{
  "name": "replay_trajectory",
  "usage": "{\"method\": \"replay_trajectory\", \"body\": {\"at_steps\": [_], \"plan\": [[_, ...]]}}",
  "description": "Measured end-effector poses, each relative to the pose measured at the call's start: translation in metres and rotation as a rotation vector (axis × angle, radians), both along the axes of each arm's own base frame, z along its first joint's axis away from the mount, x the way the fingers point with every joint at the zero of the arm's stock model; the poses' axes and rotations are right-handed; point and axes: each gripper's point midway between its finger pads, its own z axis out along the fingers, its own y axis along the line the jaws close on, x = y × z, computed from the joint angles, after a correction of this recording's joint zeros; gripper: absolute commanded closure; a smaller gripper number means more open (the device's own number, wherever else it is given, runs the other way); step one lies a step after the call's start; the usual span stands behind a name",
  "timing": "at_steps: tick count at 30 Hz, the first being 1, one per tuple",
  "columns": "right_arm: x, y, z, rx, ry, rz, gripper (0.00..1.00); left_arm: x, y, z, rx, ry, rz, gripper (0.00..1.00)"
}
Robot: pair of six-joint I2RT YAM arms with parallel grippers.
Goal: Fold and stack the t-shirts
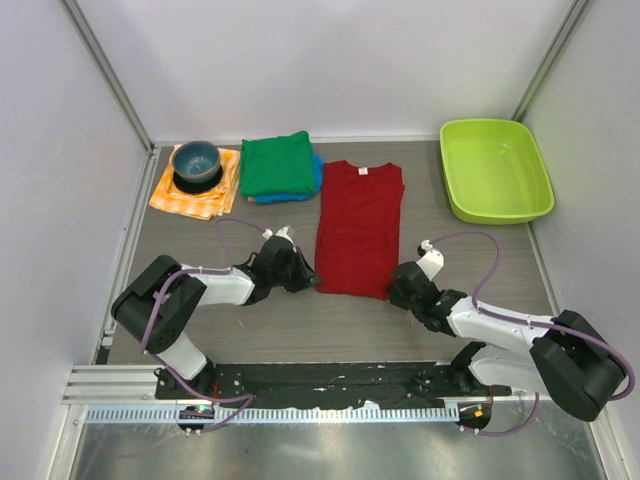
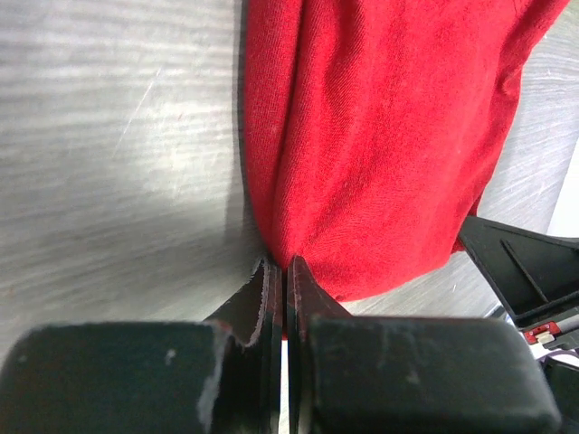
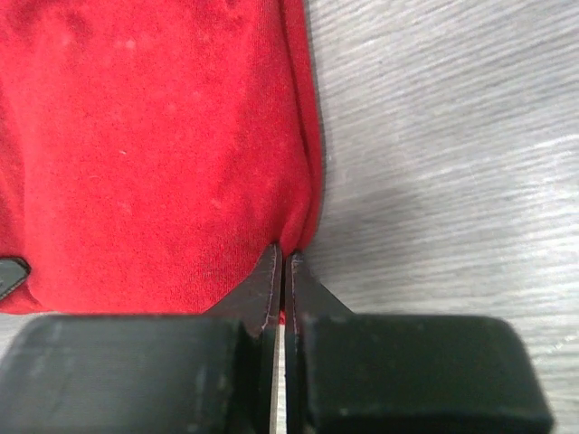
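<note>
- The dark red t-shirt (image 1: 360, 228) lies flat mid-tabletop (image 1: 460, 262) as a narrow strip, its long axis running from the near hem away to the collar at the far end
- The left end effector (image 1: 310, 282) is clenched on the near-left hem corner; the wrist view shows red fabric pinched between the closed jaws
- The right end effector (image 1: 399, 291) is clenched the same way on the near-right hem corner
- From both end effectors the whole shirt stretches straight ahead, away from the arm bases, each arm at its own corner and neither nearer; I judge the next move is carrying the hem towards the collar
- Counted: three t-shirts, with the green t-shirt (image 1: 277, 165) folded on top of the blue t-shirt (image 1: 317, 172) at the far left of centre
- One bowl (image 1: 196, 160) on one checked cloth (image 1: 180, 200), and one lime tub (image 1: 497, 124) far right
</note>
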Motion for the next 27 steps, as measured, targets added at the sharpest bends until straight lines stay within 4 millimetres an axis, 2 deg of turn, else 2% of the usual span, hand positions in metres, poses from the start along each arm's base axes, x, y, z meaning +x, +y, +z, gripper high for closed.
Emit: {"method": "replay_trajectory", "body": {"at_steps": [5, 10, 14, 18, 23, 27], "plan": [[-0.022, 0.000, 0.007, -0.035, 0.014, 0.066, 0.99, -0.023, 0.009, 0.000, -0.005, 0.012, -0.007, 1.00], [-0.049, 0.008, 0.013, -0.059, 0.011, 0.152, 0.99, -0.063, 0.014, 0.004, 0.007, 0.014, -0.031, 1.00], [-0.072, 0.017, 0.015, -0.075, 0.007, 0.219, 0.99, -0.095, 0.011, 0.017, 0.004, -0.017, -0.067, 1.00], [-0.093, 0.025, 0.017, -0.103, -0.003, 0.277, 0.99, -0.117, 0.009, 0.036, -0.031, -0.053, -0.080, 1.00], [-0.106, 0.040, 0.027, -0.148, -0.040, 0.320, 0.99, -0.139, 0.007, 0.047, -0.037, -0.080, -0.083, 1.00], [-0.104, 0.053, 0.048, -0.153, -0.097, 0.317, 0.99, -0.145, 0.014, 0.043, 0.015, -0.082, -0.075, 1.00]]}}
